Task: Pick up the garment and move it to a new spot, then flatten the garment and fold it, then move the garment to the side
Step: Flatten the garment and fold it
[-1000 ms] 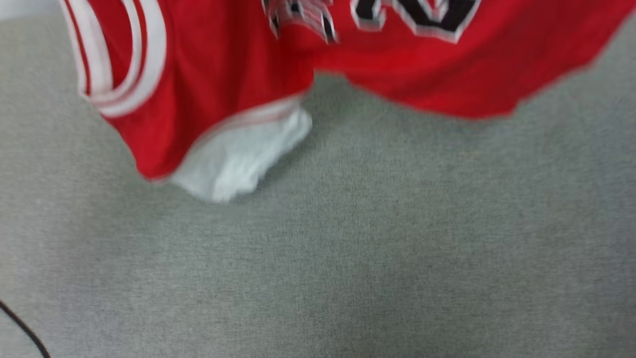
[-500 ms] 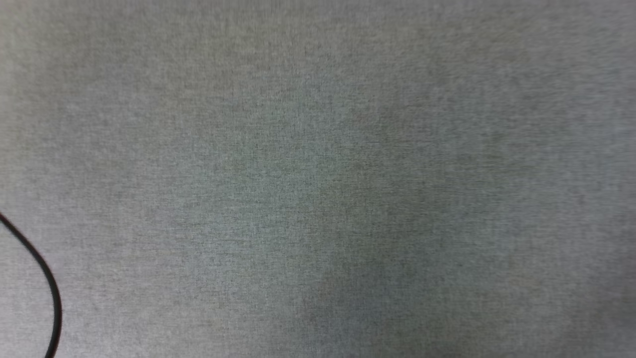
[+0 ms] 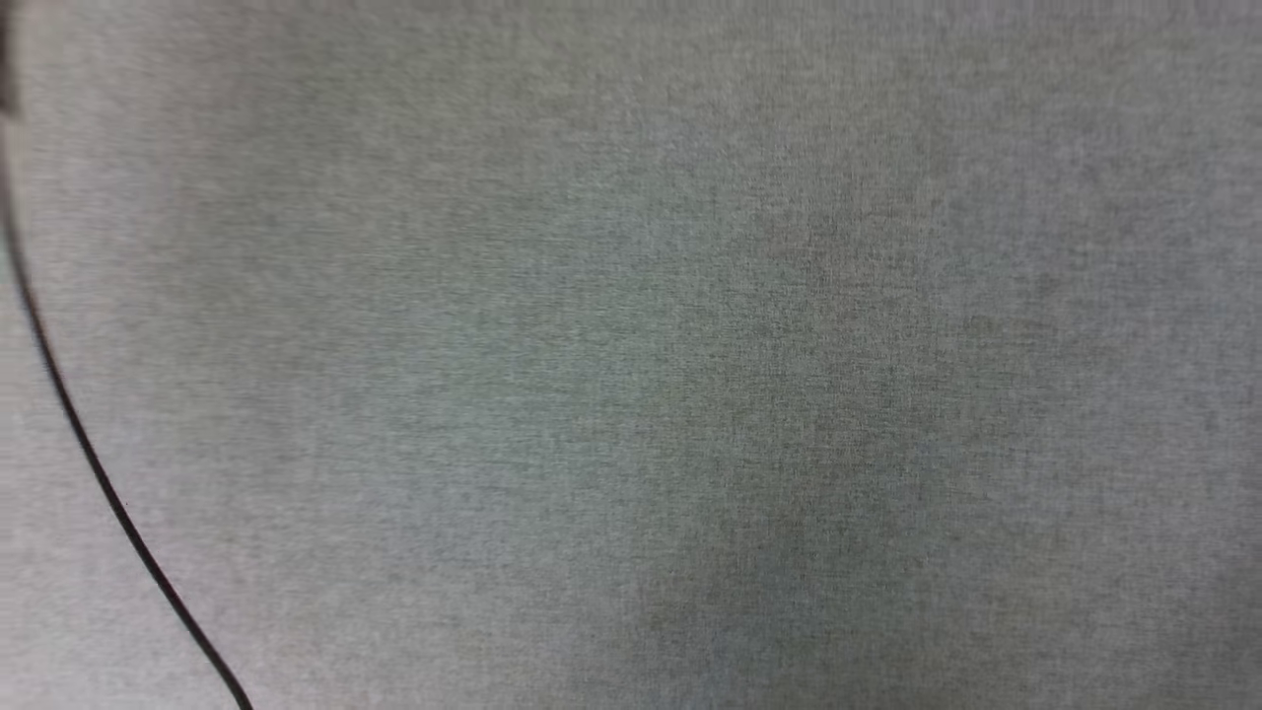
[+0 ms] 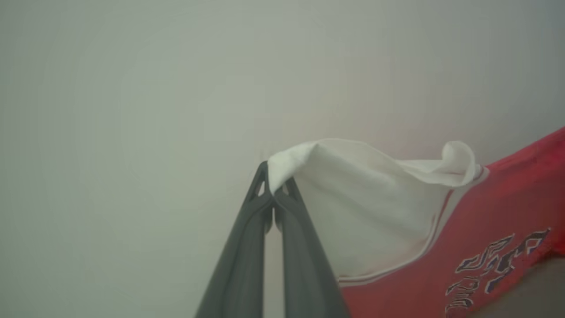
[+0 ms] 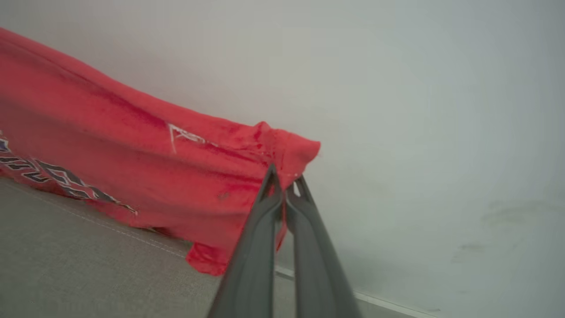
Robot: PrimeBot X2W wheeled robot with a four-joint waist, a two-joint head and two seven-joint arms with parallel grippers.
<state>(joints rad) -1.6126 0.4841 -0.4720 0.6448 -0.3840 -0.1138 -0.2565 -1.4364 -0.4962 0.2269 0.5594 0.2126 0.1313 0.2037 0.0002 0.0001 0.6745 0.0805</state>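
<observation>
Held aloft between two pinches: the garment (image 4: 441, 247), its red body sagging in a shallow swag. Lower edge close above the grey fabric surface (image 5: 88, 265), perhaps brushing it; hard to judge from the right wrist view. Likely light, soft and floppy, with no stiffness to hold a shape. Probably a little slippery in a thin pinch, so best taken at corners or hems with a fold of cloth doubled in.

Left gripper (image 4: 274, 176) closed tight on the tip of the white sleeve (image 4: 366, 198). Right gripper (image 5: 286, 179) clamped on a bunched red corner at the opposite end. Both arms raised and spread wide, fingers aimed toward the pale wall (image 5: 441, 110), cloth drawn out lengthwise but not taut. Below, in the head view, bare grey surface and a thin black cable (image 3: 89, 454).
</observation>
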